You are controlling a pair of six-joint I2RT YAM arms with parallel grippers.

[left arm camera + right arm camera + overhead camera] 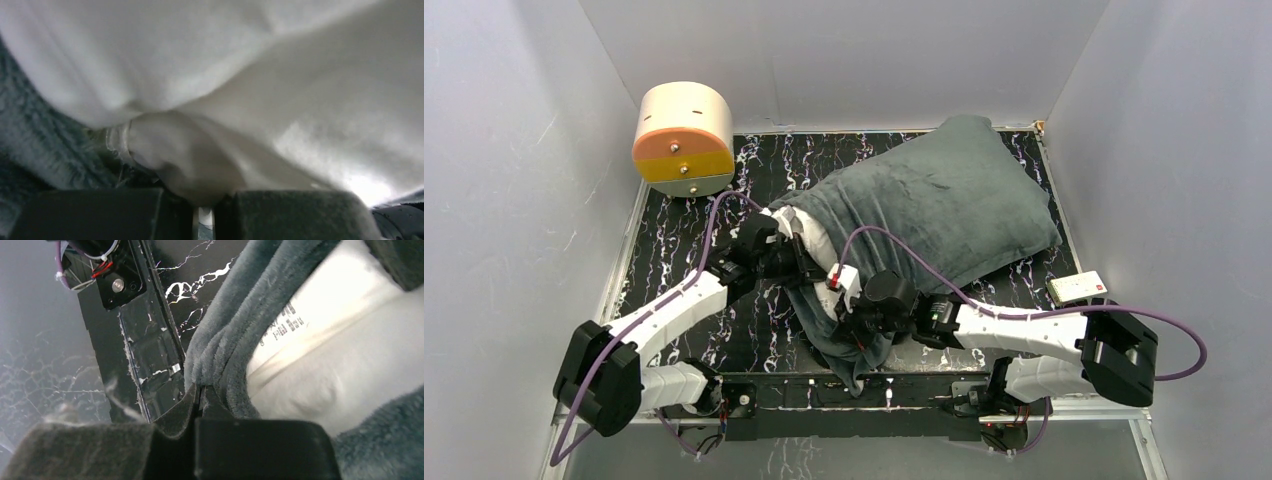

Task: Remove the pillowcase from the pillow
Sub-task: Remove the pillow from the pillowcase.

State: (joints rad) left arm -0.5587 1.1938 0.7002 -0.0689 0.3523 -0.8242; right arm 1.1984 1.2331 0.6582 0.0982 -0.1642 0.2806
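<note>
The black marbled table (664,270) carries the pillowcase (944,200), grey-green side up, lying slantwise from the back right corner to the near middle; the pillow (325,365) sits inside it — white showing only at the open mouth; the left gripper (202,202) is pinched tight on that white fabric; the right gripper (196,412) is clamped on the pillowcase's hem.

Plush pillowcase (944,195) (matt); glossy table (824,155)
</note>
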